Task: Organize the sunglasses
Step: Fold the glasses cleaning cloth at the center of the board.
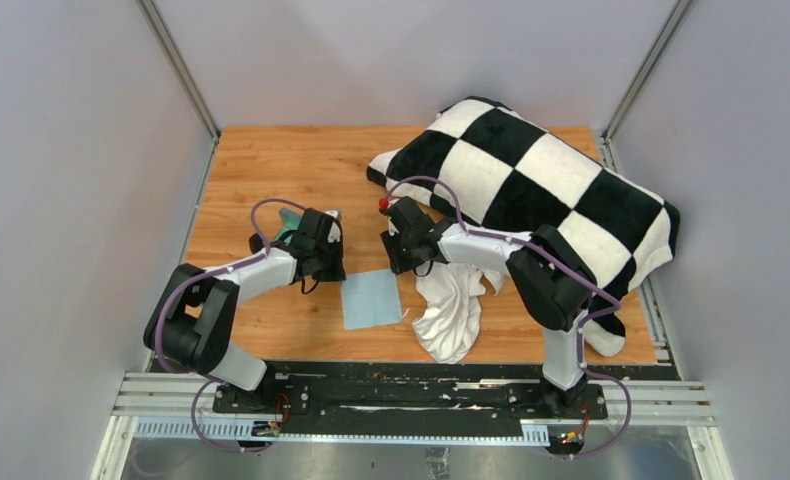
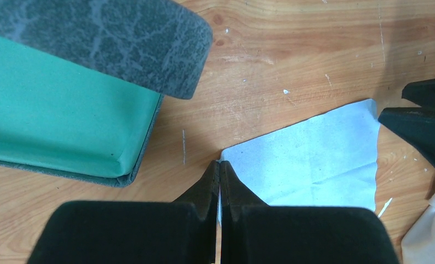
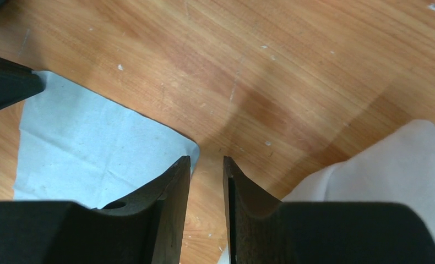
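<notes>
L grip (image 2: 219,164): jaws together, tips at corner of blue cloth (image 2: 314,159), beside open case (image 2: 55,115) | R grip (image 3: 206,162): jaws slightly apart, by another cloth corner | sunglasses: can't tell where

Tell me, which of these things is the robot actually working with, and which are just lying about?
Likely for the job: open glasses case, light-blue cloth; where the sunglasses are, I can't tell.
Lying about: checkered blanket, white rag.
</notes>
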You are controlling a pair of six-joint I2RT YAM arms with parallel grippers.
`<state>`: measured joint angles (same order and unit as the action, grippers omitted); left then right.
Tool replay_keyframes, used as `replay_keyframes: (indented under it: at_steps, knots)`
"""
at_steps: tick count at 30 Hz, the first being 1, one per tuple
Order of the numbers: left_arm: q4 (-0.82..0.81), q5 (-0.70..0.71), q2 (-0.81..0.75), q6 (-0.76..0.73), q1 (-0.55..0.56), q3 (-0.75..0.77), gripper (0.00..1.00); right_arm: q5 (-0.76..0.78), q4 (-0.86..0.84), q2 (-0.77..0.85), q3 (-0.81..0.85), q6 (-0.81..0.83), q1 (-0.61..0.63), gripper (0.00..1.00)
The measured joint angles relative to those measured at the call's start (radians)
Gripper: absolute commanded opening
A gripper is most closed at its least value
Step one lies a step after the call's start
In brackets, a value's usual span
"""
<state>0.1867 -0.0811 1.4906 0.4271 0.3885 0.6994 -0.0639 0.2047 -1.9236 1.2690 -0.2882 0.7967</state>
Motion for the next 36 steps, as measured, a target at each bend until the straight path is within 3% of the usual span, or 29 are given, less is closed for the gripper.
replay_keyframes:
  at_steps: [8, 12, 19, 28, 36]
  knots:
    - [0.004, 0.000, 0.000, -0.001, 0.000, 0.002, 0.00, -0.061, -0.021, -0.015, 0.000, -0.001, 0.000, 0.29]
    - [0.007, 0.000, 0.000, -0.002, 0.000, 0.002, 0.00, -0.073, -0.026, -0.027, 0.013, -0.003, 0.000, 0.12]
    - [0.024, -0.002, 0.000, -0.005, 0.000, 0.010, 0.00, -0.078, -0.032, -0.037, 0.018, -0.006, 0.000, 0.00]
    - [0.057, -0.010, -0.019, -0.008, 0.000, 0.017, 0.00, -0.094, -0.029, -0.038, 0.024, -0.006, 0.000, 0.00]
    - [0.074, -0.055, -0.128, 0.003, 0.000, 0.017, 0.00, -0.141, -0.022, -0.002, 0.024, -0.006, 0.000, 0.00]
